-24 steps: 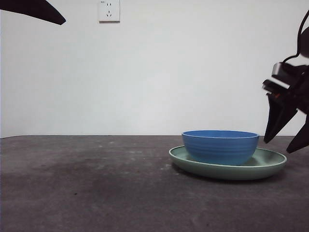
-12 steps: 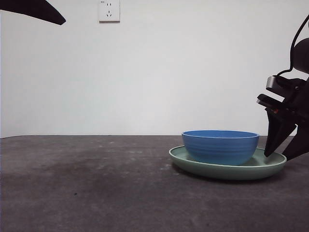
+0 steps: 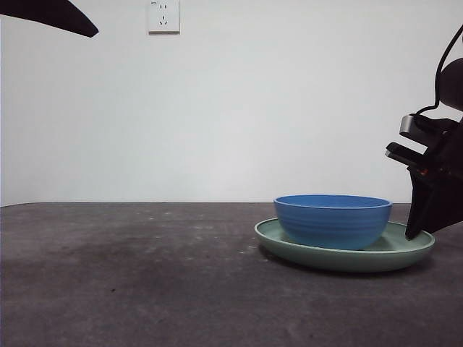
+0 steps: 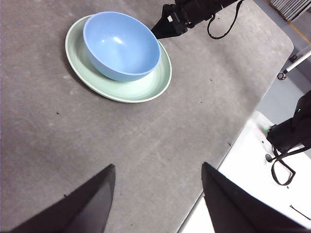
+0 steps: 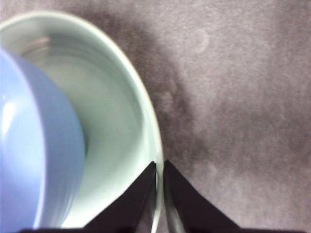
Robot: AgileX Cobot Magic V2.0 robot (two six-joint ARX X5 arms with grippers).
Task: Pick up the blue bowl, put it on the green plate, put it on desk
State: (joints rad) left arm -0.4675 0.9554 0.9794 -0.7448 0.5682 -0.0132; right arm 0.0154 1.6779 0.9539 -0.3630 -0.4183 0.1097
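Observation:
The blue bowl (image 3: 333, 220) sits inside the green plate (image 3: 340, 259) on the desk (image 3: 145, 275), at the right. My right gripper (image 3: 419, 231) is down at the plate's right rim, one jaw inside and one outside, shut on the rim (image 5: 158, 194). The right wrist view shows the bowl (image 5: 34, 145) and the plate's glossy inside (image 5: 121, 121) close up. My left gripper (image 4: 158, 194) is open and empty, high above the desk, and looks down on the bowl (image 4: 121, 46), the plate (image 4: 146, 90) and the right gripper (image 4: 160, 31). It shows as a black tip (image 3: 51, 14) at the top left.
A white wall with a socket (image 3: 163, 16) stands behind the desk. The desk's edge and a white surface with cables (image 4: 252, 165) show in the left wrist view. Bare desk spreads left of the plate.
My right gripper has come down and its jaws have shut on the plate's right rim. The plate with the bowl has shifted slightly to the right. The left arm has not moved.

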